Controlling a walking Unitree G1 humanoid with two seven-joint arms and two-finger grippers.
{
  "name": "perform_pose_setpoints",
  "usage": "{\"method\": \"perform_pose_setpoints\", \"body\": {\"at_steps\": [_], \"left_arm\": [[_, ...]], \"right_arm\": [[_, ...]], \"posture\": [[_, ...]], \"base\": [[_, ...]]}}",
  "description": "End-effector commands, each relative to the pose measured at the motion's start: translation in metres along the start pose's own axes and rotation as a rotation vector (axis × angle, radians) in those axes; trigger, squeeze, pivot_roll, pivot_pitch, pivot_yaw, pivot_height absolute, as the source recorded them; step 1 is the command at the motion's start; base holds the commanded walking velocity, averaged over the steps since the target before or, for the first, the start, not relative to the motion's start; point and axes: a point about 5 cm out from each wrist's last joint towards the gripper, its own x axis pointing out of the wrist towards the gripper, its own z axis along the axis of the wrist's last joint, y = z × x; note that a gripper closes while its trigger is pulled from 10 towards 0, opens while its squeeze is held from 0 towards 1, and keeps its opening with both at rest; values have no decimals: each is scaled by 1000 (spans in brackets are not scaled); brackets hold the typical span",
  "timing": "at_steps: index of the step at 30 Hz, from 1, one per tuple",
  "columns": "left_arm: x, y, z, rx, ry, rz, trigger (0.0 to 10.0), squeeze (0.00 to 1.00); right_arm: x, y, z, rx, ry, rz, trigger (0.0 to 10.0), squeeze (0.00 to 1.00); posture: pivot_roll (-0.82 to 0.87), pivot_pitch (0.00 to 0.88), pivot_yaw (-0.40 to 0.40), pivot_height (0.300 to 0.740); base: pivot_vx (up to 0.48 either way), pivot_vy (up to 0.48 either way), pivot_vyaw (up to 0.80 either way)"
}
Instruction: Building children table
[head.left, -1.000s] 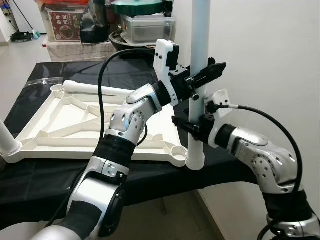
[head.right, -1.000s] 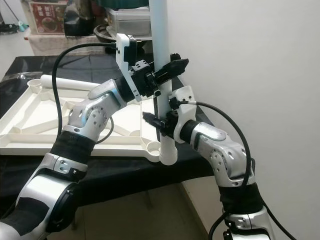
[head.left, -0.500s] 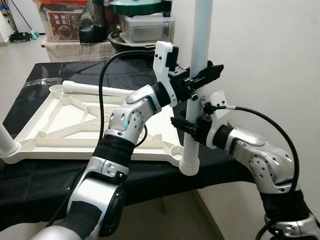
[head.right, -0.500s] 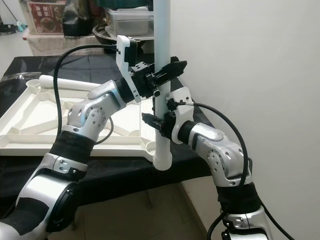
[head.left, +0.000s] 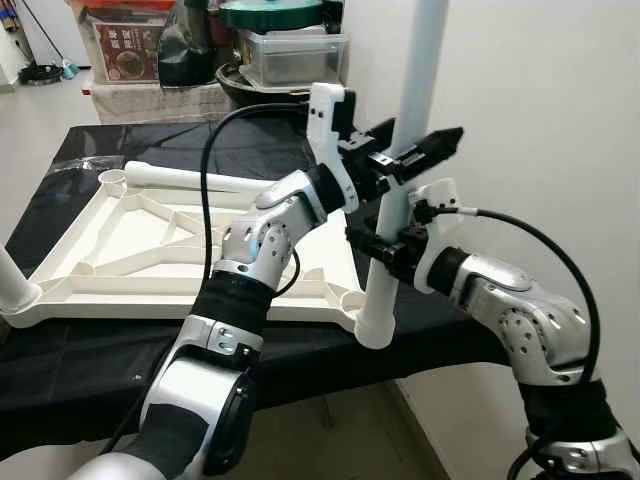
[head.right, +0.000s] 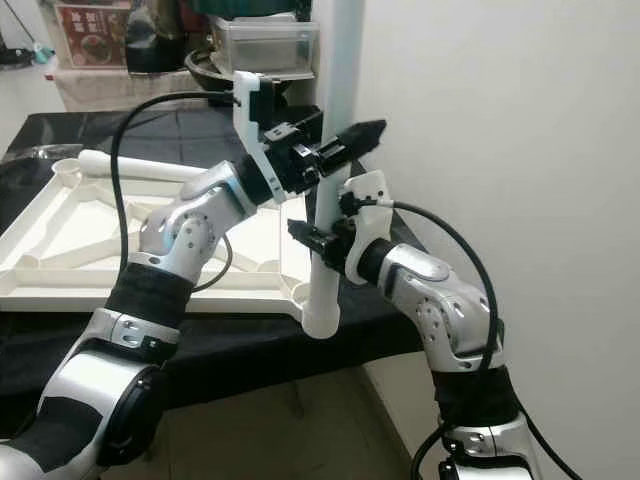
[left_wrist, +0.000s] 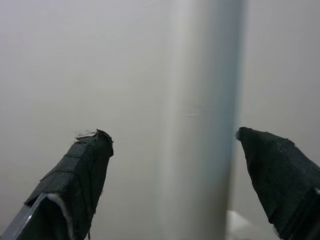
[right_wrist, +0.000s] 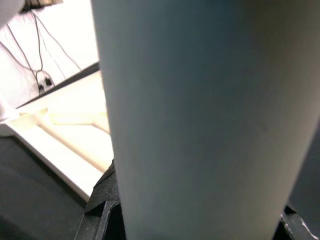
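White leg (head.left: 400, 170) stands tilted beside the tabletop (head.left: 150, 250) corner socket (head.left: 352, 300); our right gripper (head.left: 385, 243) clamps it, left gripper (head.left: 415, 155) open around it. We should straighten it, then press down.

red box (head.left: 125, 45), print too small to read

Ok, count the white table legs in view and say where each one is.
3. One leg stands tilted at the near right corner of the upturned tabletop, held by the right end effector. One lies along the tabletop's far edge. One stands at its near left corner. More may be hidden.
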Motion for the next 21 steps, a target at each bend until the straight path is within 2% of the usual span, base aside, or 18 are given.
{"method": "perform_pose_setpoints", "body": {"at_steps": [1, 2, 3, 4, 5, 6, 7, 9, 11, 13, 14, 16, 18, 21], "left_arm": [[-11, 11, 11, 32, -44, 75, 10000, 0], [-17, 16, 17, 42, -69, 123, 10000, 0], [-22, 20, 22, 48, -90, 166, 10000, 0], [-22, 20, 22, 48, -90, 166, 10000, 0], [-26, 22, 24, 51, -101, 191, 10000, 0], [-29, 24, 24, 54, -102, 215, 10000, 0], [-29, 24, 24, 54, -102, 215, 10000, 0], [-39, 24, 21, 65, -101, 263, 10000, 0], [-45, 24, 18, 67, -97, 282, 10000, 0], [-50, 23, 12, 73, -84, 293, 10000, 0], [-58, 22, 4, 82, -59, 317, 10000, 0], [-72, 20, -11, 96, -10, 361, 10000, 0], [-72, 20, -11, 96, -10, 361, 10000, 0], [-94, 15, -30, 100, 61, 428, 10000, 0]], "right_arm": [[-12, -18, 8, -21, -81, -112, 0, 0], [-18, -28, 10, -30, -121, -187, 0, 0], [-26, -37, 13, -41, -165, -268, 2000, 0], [-26, -37, 13, -41, -165, -268, 2000, 0], [-30, -43, 15, -44, -194, -320, 5373, 0], [-33, -45, 18, -52, -218, -351, 10000, 0], [-33, -45, 18, -52, -218, -351, 10000, 0], [-41, -51, 25, -62, -282, -440, 10000, 0], [-45, -53, 27, -65, -312, -472, 10000, 0], [-48, -52, 28, -58, -340, -485, 10000, 0], [-50, -51, 28, -45, -372, -503, 10000, 0], [-52, -48, 27, -55, -408, -543, 10000, 0], [-52, -48, 27, -55, -408, -543, 10000, 0], [-49, -43, 27, -41, -444, -557, 10000, 0]], "posture": [[108, 0, -61, 740], [108, 0, -61, 740], [108, 0, -61, 740], [108, 0, -61, 740], [113, 0, -67, 740], [113, 0, -67, 740], [113, 0, -67, 740], [112, 0, -68, 740], [112, 0, -68, 740], [111, 0, -69, 740], [113, 0, -67, 740], [116, 0, -70, 740], [116, 0, -70, 740], [121, 0, -73, 740]], "base": [[0, 0, 0], [0, 0, 0], [0, 0, 0], [0, 0, 0], [0, 0, 0], [0, 0, 0], [0, 0, 0], [0, 0, 0], [0, 0, 0], [0, 0, 0], [0, 0, 0], [0, 0, 784], [0, 0, 800], [0, 0, 800]]}}
